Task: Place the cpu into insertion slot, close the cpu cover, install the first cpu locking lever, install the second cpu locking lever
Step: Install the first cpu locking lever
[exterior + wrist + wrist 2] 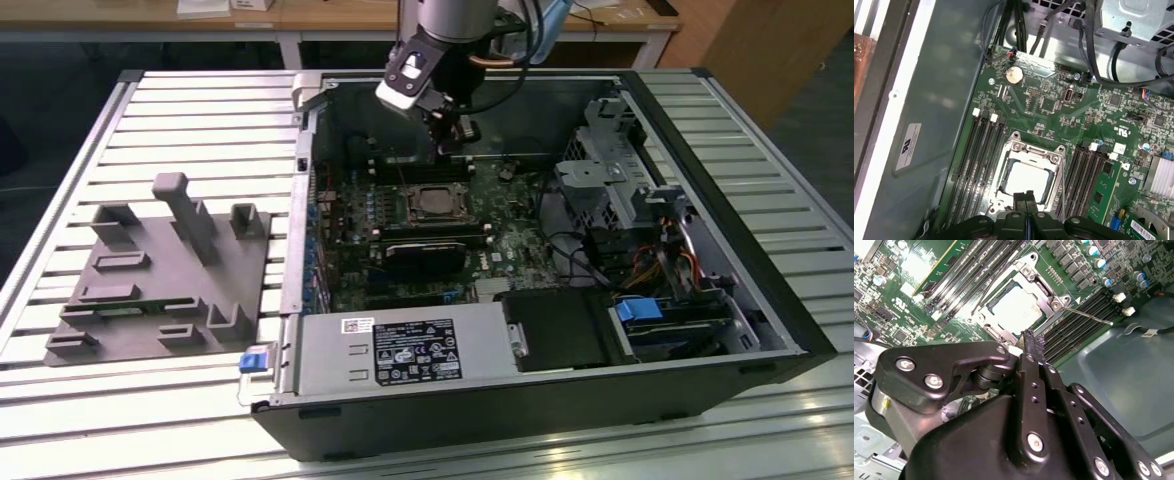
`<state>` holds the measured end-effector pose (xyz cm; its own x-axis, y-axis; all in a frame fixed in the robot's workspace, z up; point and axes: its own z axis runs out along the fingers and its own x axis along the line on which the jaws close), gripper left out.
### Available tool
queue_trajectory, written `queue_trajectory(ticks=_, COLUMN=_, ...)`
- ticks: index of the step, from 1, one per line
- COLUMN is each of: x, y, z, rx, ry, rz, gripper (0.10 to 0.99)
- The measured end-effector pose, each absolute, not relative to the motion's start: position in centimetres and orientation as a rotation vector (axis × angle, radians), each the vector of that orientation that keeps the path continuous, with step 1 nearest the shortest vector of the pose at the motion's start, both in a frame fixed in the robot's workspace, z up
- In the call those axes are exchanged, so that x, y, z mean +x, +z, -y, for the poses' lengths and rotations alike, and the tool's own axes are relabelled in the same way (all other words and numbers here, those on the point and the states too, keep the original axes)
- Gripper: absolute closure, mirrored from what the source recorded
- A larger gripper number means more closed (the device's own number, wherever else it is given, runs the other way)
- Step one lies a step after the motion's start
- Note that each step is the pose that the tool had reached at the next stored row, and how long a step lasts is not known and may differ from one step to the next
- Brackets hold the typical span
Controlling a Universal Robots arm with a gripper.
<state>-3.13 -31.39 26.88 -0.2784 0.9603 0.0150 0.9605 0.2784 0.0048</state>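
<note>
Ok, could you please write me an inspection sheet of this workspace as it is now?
Surface: slatted table carrying an open computer case.
Job's things: cpu seated under the flat cpu cover; one thin lever sticks out sideways.
Clutter: grey fixture block on the exterior view's left of the case.
Grippers: claw shut, nothing seen in it, hovering at the cover's edge.
Cables: black cables beside the motherboard.
Surroundings: wooden desk behind.
</note>
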Motion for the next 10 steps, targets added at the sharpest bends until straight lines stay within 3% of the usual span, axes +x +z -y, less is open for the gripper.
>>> queue_trajectory(ticks=10, x=-3.13, y=26.88, z=31.39, rx=-1.814, ry=-0.020, rz=2.553, gripper=0.969)
